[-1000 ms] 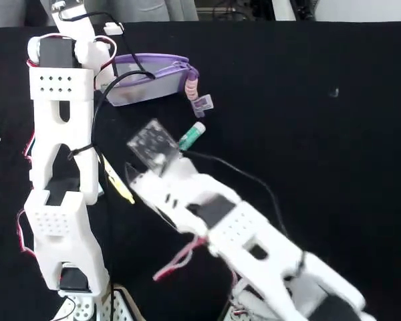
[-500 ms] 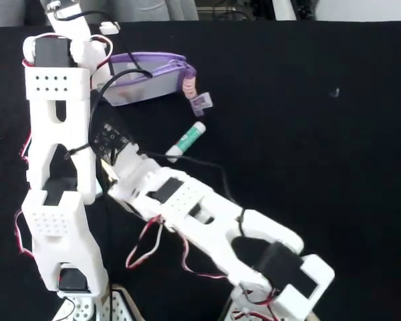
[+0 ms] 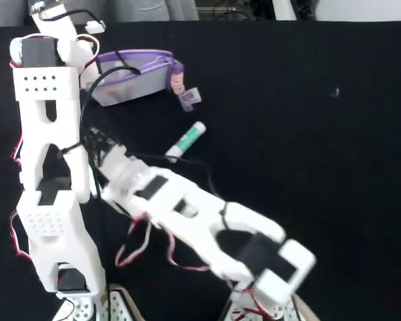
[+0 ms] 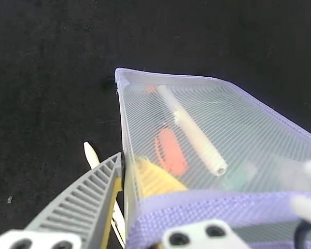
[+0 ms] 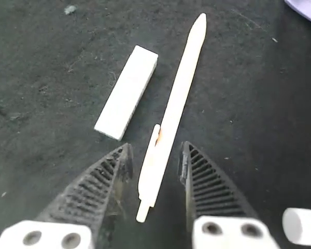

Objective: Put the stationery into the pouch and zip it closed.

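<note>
R claw (image 5: 155,149) part-open astride pen (image 5: 177,96), no contact; L claw (image 4: 125,174) clamps pouch (image 4: 249,129).

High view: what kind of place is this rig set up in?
Probably a robotics lab bench rather than a home desk. The white left arm and right arm trail loose red wiring over a table covered in black. The staged props are a purple mesh pouch and a glue stick.

2 white arms (image 3: 50,120), black servos (image 3: 40,50), red and black cables (image 3: 137,241), grey-ribbed right hand (image 5: 155,150).
</note>
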Available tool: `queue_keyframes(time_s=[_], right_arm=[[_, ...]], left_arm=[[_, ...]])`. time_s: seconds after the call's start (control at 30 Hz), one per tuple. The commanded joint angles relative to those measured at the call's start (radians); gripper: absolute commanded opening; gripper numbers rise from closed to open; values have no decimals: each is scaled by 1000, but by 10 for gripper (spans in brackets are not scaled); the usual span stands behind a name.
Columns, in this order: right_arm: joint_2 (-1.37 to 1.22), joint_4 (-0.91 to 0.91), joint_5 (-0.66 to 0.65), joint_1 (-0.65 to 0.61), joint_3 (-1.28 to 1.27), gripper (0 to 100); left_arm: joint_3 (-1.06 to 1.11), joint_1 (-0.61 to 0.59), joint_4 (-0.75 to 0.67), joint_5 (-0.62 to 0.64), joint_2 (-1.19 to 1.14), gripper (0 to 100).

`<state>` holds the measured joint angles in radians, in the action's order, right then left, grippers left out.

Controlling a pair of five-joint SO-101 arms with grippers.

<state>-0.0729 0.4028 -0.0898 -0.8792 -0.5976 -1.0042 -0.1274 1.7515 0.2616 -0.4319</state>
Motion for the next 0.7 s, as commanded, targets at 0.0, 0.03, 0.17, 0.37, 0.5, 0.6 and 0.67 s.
queue_keyframes(time_s=[0.0,0.03,0.17,0.37,0.5,0.6,0.67], right_arm=[[-153,118,2,-17,239,146],[-188,153,2,-15,286,145],[-269,255,-6,-12,407,145],[-352,362,-6,-11,535,144],[-453,512,-6,34,696,121],[-549,635,-2,69,845,55],[-610,713,0,86,943,25]], left_arm=[[-50,-21,0,8,25,29],[-50,-21,0,8,25,29],[-51,-42,-3,6,21,30],[-51,-58,-17,3,25,30],[-51,-59,-15,3,25,30],[-51,-59,-15,3,25,30],[-51,-61,-15,3,25,30]])
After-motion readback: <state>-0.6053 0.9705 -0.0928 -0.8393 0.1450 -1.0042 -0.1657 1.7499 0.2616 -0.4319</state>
